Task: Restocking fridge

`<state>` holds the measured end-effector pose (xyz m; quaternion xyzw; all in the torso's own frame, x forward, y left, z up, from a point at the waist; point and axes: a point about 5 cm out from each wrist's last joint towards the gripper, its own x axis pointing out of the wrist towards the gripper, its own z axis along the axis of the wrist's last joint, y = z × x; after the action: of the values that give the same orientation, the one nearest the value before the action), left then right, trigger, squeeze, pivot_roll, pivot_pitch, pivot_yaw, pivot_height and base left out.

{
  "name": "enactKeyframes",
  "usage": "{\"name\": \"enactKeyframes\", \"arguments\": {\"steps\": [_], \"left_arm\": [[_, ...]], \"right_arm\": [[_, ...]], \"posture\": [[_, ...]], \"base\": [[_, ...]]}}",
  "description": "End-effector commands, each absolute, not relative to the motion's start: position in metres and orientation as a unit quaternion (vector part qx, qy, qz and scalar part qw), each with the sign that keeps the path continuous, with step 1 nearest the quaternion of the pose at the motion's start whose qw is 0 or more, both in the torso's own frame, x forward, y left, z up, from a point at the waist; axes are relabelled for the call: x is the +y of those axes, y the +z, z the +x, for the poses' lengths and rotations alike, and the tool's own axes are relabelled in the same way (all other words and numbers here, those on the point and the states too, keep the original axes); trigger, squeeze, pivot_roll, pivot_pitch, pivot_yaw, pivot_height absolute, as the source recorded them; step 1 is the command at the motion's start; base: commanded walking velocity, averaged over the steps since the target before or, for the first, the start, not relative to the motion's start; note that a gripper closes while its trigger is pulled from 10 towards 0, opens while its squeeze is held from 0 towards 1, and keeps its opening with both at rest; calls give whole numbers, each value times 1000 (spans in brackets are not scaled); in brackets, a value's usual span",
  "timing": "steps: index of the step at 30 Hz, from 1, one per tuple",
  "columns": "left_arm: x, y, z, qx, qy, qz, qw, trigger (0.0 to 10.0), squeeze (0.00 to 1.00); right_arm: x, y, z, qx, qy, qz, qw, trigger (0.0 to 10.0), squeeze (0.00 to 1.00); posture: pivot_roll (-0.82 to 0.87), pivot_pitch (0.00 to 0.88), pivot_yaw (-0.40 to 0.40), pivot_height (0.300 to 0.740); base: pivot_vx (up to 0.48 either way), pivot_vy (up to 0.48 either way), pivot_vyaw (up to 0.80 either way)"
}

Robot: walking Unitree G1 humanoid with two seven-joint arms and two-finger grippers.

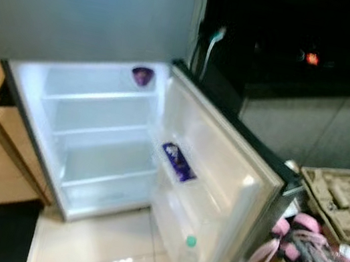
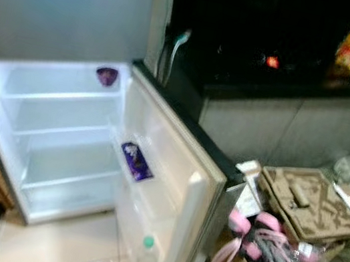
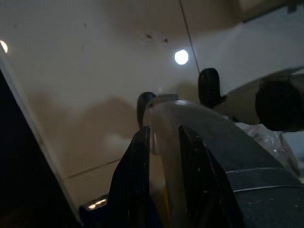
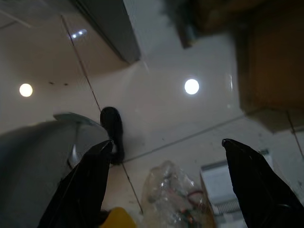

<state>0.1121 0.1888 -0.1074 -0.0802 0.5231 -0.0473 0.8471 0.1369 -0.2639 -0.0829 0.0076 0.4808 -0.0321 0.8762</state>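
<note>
While the fridge [image 1: 92, 137] stands open, right claw [image 4: 166, 156] gapes wide — left claw [image 3: 164, 137] narrow.

Bare fridge shelves [image 1: 100, 135] behind wide-open door [image 1: 220, 180]

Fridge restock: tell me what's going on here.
The fridge stands open and nearly bare: a purple item on the top shelf, a purple pack and a bottle in the door. Both arms hang over the floor. The right tool is open and empty; the left tool is nearly shut.
</note>
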Motion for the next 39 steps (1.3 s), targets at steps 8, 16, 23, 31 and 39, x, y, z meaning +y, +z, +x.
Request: {"name": "enactKeyframes", "arguments": {"steps": [8, 16, 23, 31, 39], "left_arm": [[190, -110, 102, 541, -48, -78, 836, 10000, 0], [193, -110, 102, 539, -29, -77, 838, 10000, 0], [193, -110, 102, 539, -31, -79, 838, 10000, 0], [191, -111, 101, 541, -31, -79, 837, 10000, 0], [190, -111, 99, 543, -33, -82, 835, 10000, 0]], "right_arm": [[-264, -83, 138, 480, -37, 12, 876, 10000, 0], [-275, -69, 161, 420, -104, 78, 898, 10000, 0], [-269, -38, 216, 294, -62, 193, 934, 10000, 0], [-239, 3, 270, 190, 104, 251, 943, 10000, 0], [-227, 16, 284, 158, 152, 255, 942, 0, 0]], "posture": [[-84, 31, -3, 740], [-84, 31, -3, 740], [-88, 34, -2, 740], [-88, 37, -4, 740], [-85, 38, -3, 740]], "base": [[0, -117, 0], [0, -232, 0], [0, 0, 0], [0, 0, 0], [0, 0, 0]]}}
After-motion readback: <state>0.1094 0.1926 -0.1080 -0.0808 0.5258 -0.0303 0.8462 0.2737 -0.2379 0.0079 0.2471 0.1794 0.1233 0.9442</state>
